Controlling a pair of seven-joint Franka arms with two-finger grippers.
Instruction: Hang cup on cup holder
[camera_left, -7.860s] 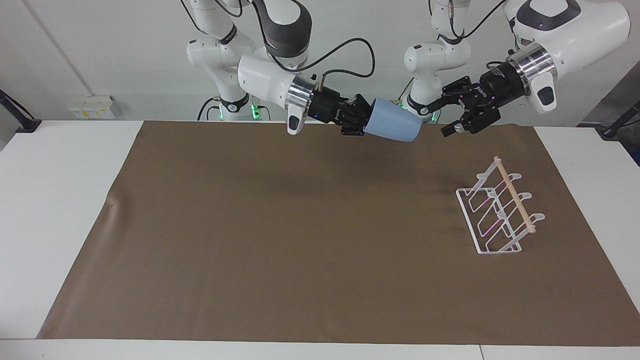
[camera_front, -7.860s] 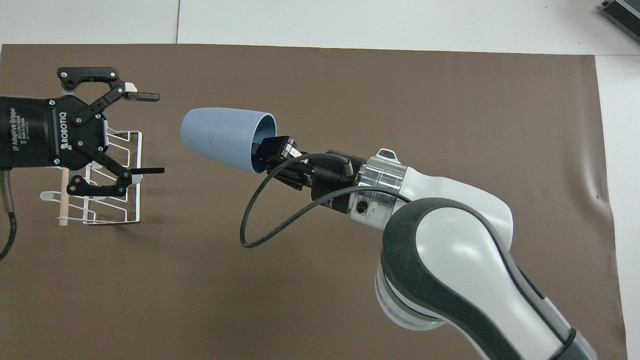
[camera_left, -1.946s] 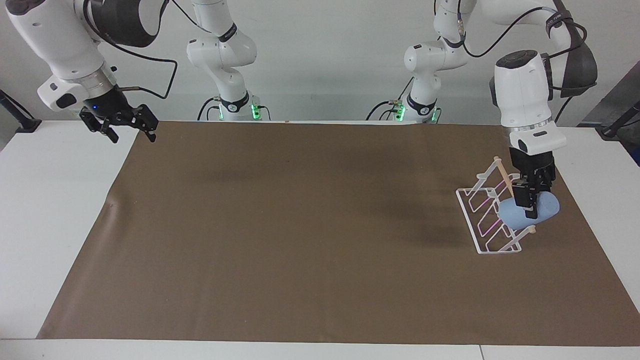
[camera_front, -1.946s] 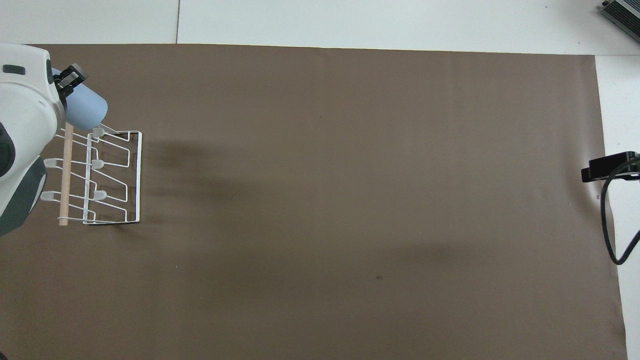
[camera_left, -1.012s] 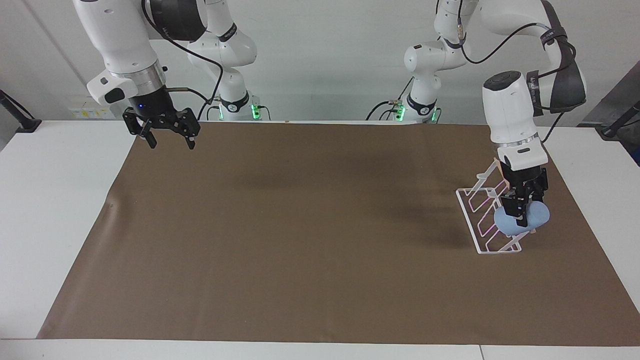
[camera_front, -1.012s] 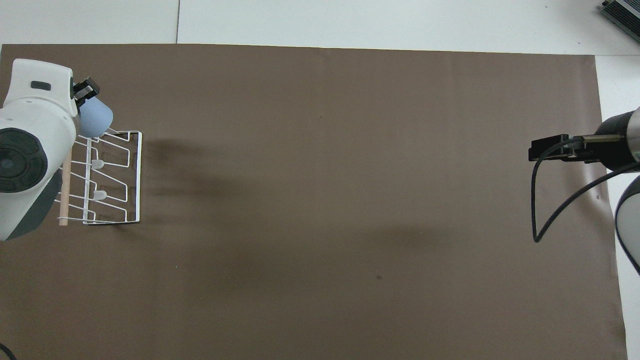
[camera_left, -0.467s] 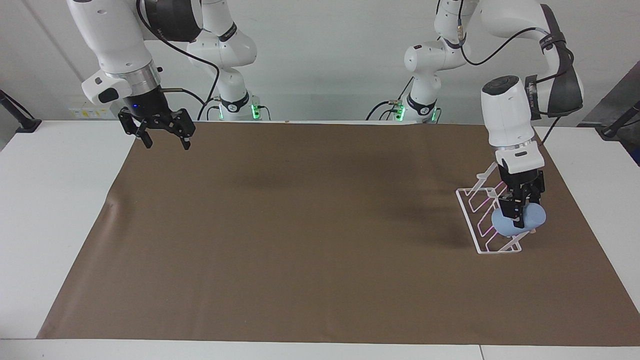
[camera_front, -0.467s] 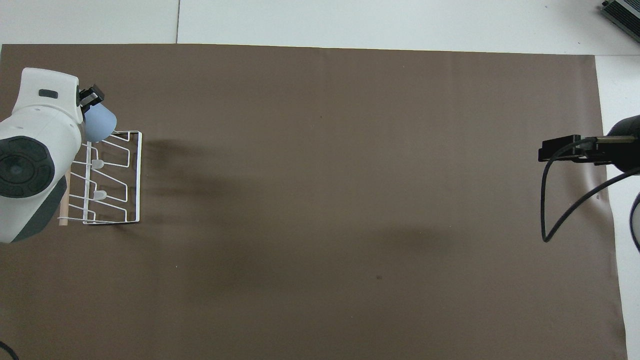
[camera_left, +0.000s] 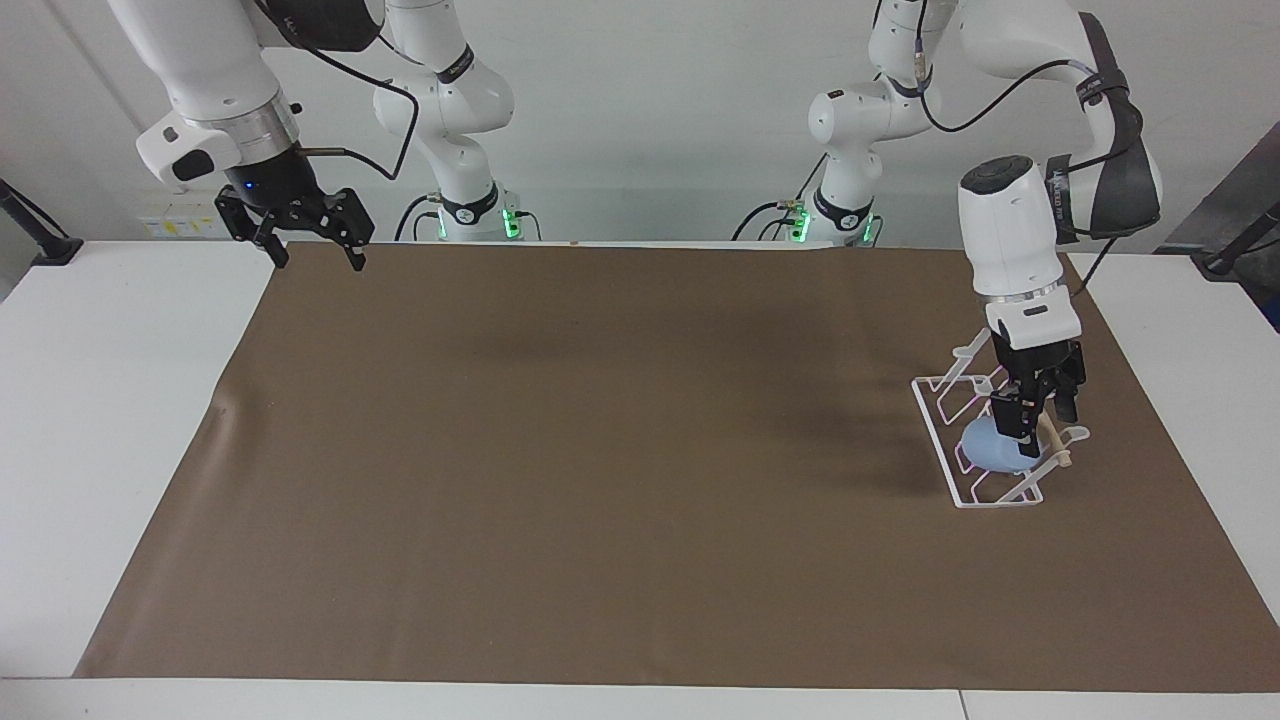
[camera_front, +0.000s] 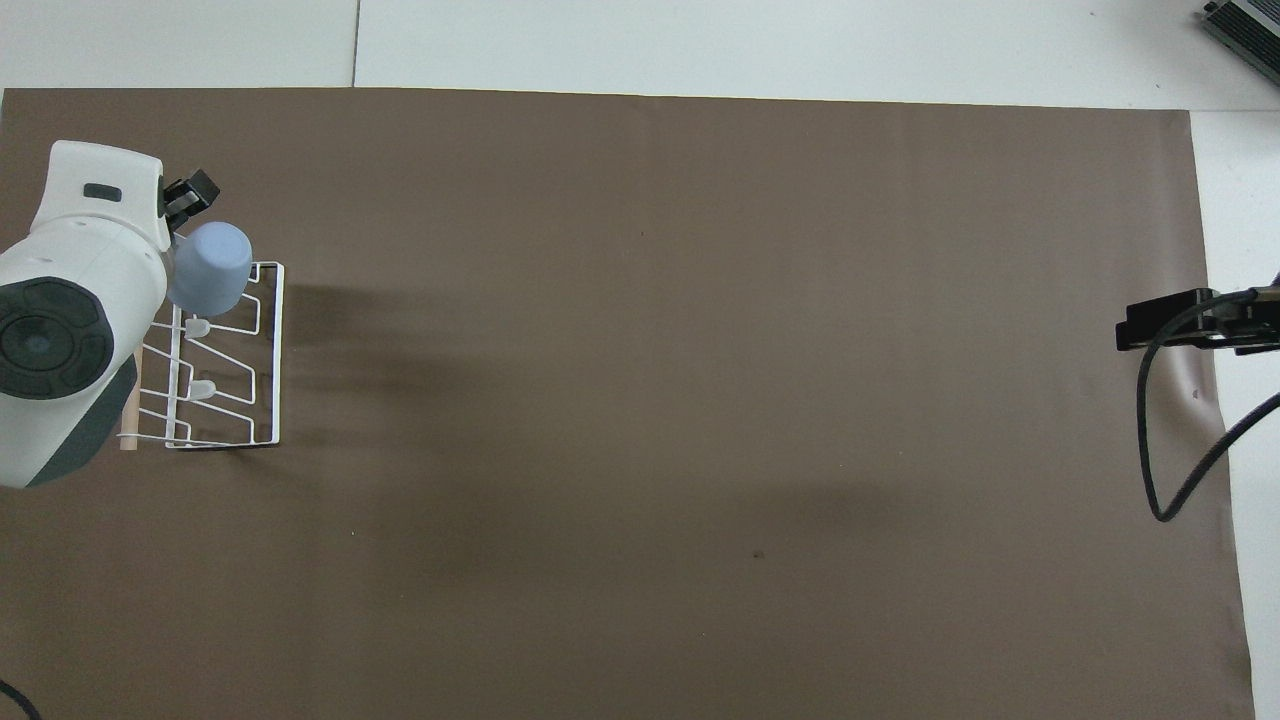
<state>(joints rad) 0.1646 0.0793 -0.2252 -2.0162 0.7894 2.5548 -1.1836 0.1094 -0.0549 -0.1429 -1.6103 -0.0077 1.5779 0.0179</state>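
The light-blue cup (camera_left: 983, 447) (camera_front: 208, 268) rests tilted, base up, on a slanted prong of the white wire cup holder (camera_left: 935, 408) (camera_front: 262, 350), at the holder's end farther from the robots. My left gripper (camera_left: 1040, 425) points down over the holder's wooden dowel (camera_left: 1056, 449). It is open, with one finger beside the cup and nothing held between the fingers. In the overhead view the left wrist hides most of it; only a fingertip (camera_front: 195, 188) shows. My right gripper (camera_left: 312, 245) hangs open and empty over the brown mat's edge at the right arm's end.
A brown mat (camera_left: 600, 450) covers most of the white table (camera_left: 110, 400). The cup holder stands on it at the left arm's end. The right arm's black cable (camera_front: 1160, 440) loops over the mat's edge.
The left gripper has opened and let go of the cup, which has dropped onto the holder's prong. The right gripper has drifted toward its own end of the table.
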